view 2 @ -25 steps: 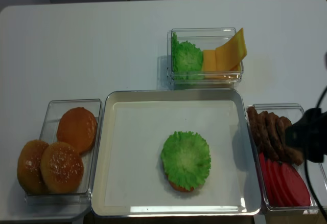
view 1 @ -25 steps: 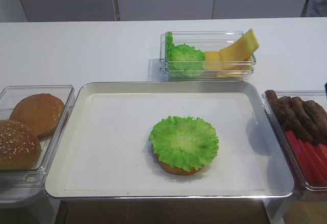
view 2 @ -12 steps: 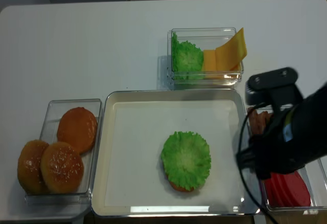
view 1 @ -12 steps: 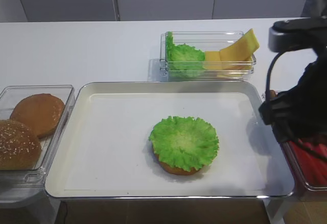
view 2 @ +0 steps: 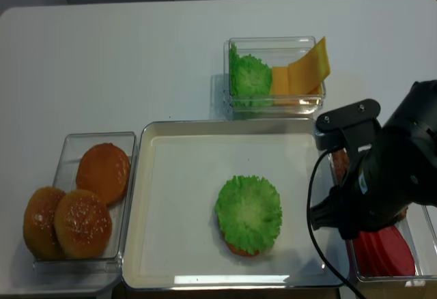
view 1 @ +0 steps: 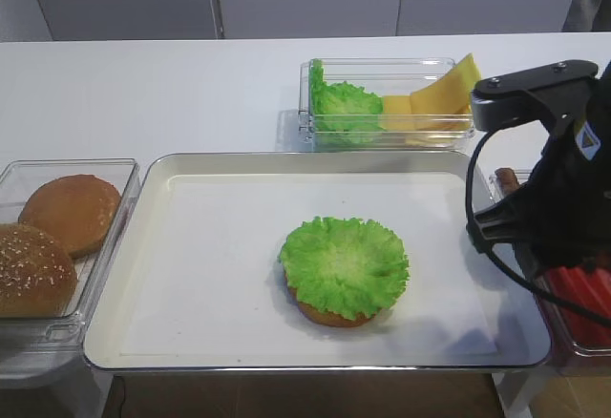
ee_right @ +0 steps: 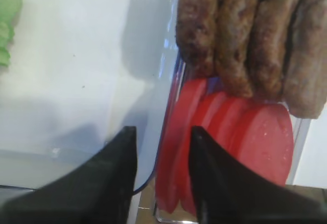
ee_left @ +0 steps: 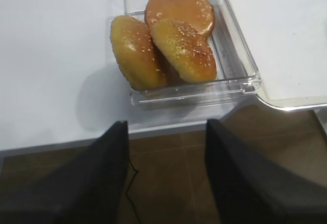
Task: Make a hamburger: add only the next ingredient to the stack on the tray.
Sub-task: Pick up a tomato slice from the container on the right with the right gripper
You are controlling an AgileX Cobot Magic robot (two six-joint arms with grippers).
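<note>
At the right edge of the high view, the right arm hangs over the seam between the tray (view 1: 143, 275) and a clear box (ee_right: 168, 106) of meat strips (ee_right: 245, 35) and tomato slices (ee_right: 255, 142). From the right wrist view, the right gripper (ee_right: 162, 173) has its fingers (ee_right: 115, 178) spread, straddling the box's near wall, one over the tray rim and one over the leftmost slice; nothing is pinched. The stack (view 1: 344, 270) sits right of the tray's centre, with bare white floor all around it. Upper centre, another box (view 1: 387, 103) holds lettuce and cheese. Lower left, a box of buns (ee_left: 168, 35) lies by the desk (ee_left: 51, 55) edge, where the left gripper (ee_left: 166, 183) hovers, fingers apart.
</note>
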